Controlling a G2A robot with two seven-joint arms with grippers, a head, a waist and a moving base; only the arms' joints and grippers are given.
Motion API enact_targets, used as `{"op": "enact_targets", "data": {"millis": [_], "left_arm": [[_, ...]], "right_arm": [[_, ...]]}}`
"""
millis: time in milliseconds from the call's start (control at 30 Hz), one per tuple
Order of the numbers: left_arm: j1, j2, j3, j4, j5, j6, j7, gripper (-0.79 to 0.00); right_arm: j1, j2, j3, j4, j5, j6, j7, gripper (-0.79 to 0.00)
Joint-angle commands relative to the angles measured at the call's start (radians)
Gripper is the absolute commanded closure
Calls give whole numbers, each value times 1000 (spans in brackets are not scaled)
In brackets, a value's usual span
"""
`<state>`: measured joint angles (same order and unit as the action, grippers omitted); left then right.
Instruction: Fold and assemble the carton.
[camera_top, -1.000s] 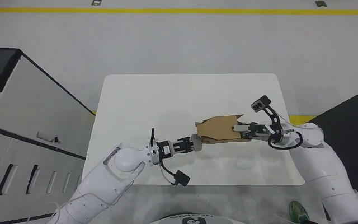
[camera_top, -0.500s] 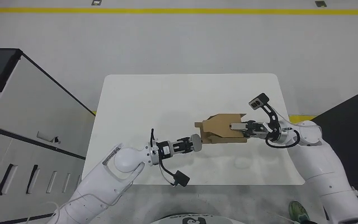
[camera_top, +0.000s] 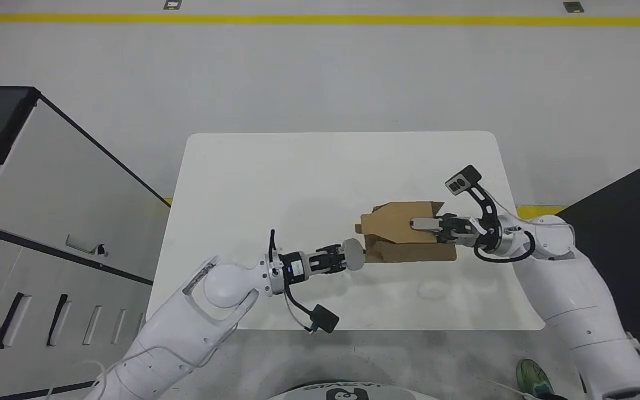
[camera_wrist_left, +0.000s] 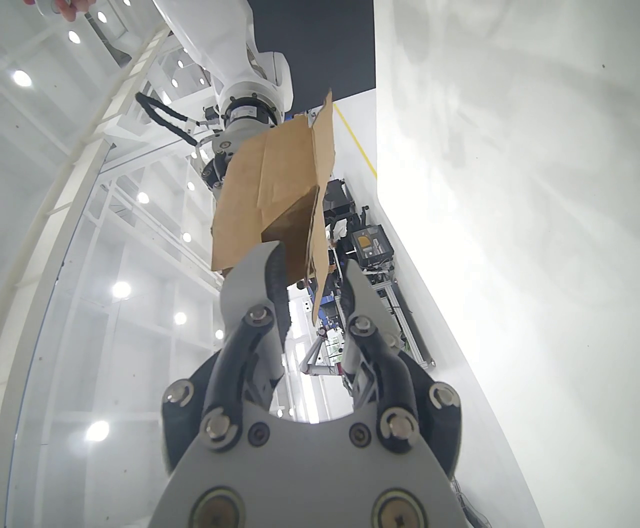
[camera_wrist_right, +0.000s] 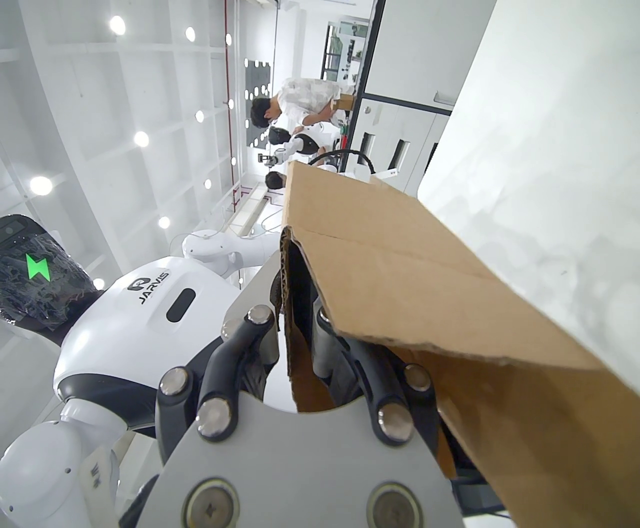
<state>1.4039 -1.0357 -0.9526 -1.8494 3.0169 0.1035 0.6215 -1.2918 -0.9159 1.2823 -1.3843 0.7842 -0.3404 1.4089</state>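
Since a second ago the carton is sitting a little further toward the robot's right, with the right gripper hardly moving, and its near side is spreading slightly wider in the top view. The left gripper is staying in place and opening its fingers.

One brown cardboard carton is showing, partly opened out, and it is hanging between the two grippers over the right half of the table; whether its underside is touching the tabletop cannot be told.

The right gripper is clamping one wall of the carton, its fingers pressing the corrugated edge from both sides at the end nearer the robot's right.

The left gripper is standing partly open at the carton's opposite end. A corner of the cardboard is lying in line with the gap between its fingers, and nothing is being pinched there.

One white table with rounded corners is bearing the work. Around it a pale grey floor is stretching away, with one yellow line running across it beyond the table's far edge. One grey cabinet with a dark top edge is standing just beside the table on the robot's left.
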Motion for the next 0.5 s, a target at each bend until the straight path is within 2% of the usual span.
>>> {"op": "enact_targets", "data": {"millis": [0,267,467], "left_arm": [[1,1,-7,-2,2,-1,-7,-785],[20,13,-61,-45,55,-37,-49,-785],[21,14,-64,-48,55,-42,-53,-785]], "right_arm": [[-3,0,4,1,-1,1,-4,0],[-16,1,25,1,-10,0,-17,0],[-17,1,25,0,-13,1,-25,0]]}}
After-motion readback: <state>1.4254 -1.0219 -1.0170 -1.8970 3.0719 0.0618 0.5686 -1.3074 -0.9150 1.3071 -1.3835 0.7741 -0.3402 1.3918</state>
